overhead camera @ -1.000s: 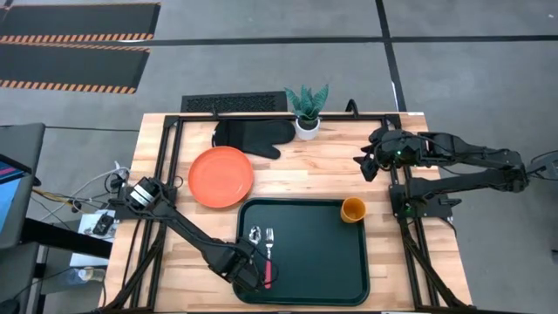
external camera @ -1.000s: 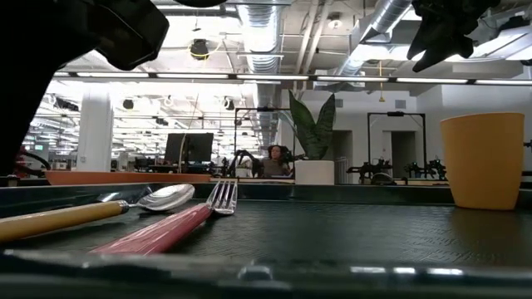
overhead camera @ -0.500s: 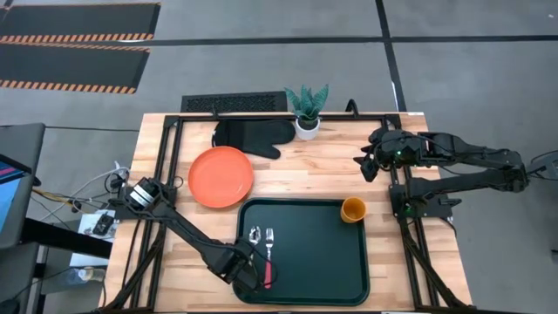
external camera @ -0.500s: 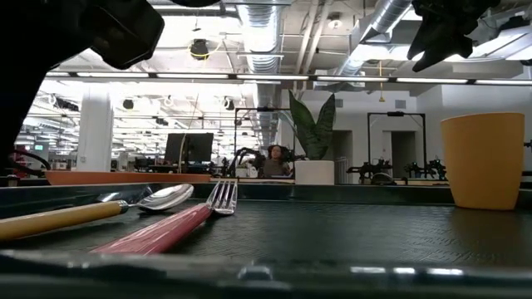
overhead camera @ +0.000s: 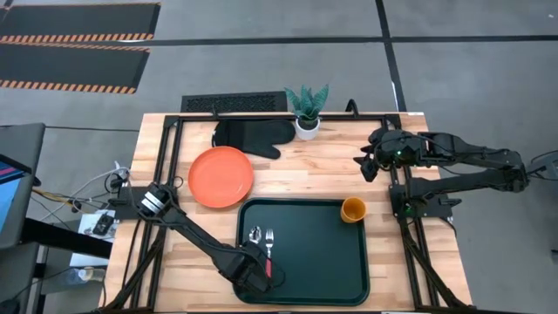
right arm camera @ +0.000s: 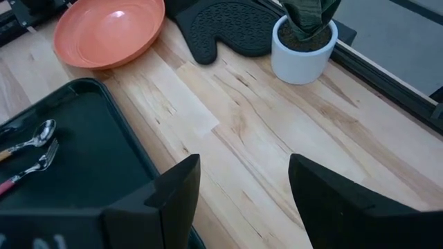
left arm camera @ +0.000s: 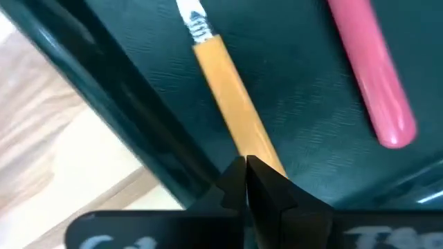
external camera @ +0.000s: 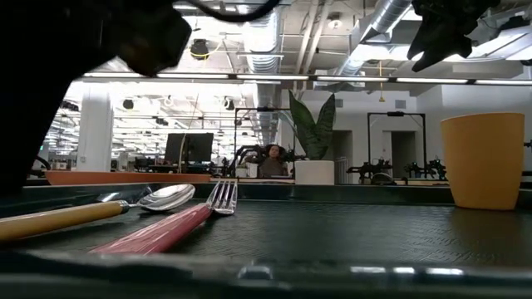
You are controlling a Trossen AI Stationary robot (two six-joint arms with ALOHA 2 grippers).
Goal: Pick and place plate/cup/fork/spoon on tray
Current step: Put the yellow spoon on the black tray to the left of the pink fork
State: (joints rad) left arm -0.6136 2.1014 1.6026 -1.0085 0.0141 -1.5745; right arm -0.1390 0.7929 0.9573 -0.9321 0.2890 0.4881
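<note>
The dark tray (overhead camera: 331, 270) lies at the table's near middle. On it lie the spoon (overhead camera: 255, 235) and the fork (overhead camera: 269, 249) side by side at its left, and the orange cup (overhead camera: 353, 209) stands upright at its far right corner. The orange-red plate (overhead camera: 221, 177) rests flat on the wood, left of the tray's far edge. My left gripper (left arm camera: 246, 166) is shut, over the free end of the spoon's yellow-orange handle (left arm camera: 228, 104), with the fork's red-pink handle (left arm camera: 367, 76) beside it. My right gripper (right arm camera: 242, 187) is open and empty, high over the table's right side (overhead camera: 366, 166). My left gripper's shut fingertips stand over the free end of the spoon's handle (left arm camera: 259, 149) and hide that spot, so I cannot tell whether they touch it. The spoon lies flat on the tray floor (external camera: 75, 214).
A black oven mitt (overhead camera: 253, 135) and a white pot with a green plant (overhead camera: 307, 122) stand at the table's far edge. Bare wood (right arm camera: 235, 124) lies between the tray, the plate and the pot. A person sits far back in the room (external camera: 272, 159).
My left arm's elbow has moved toward the table's near right, and the arm fills more of the low view. Its gripper stays over the tray's near left part. The spoon, fork, cup and plate lie as before.
</note>
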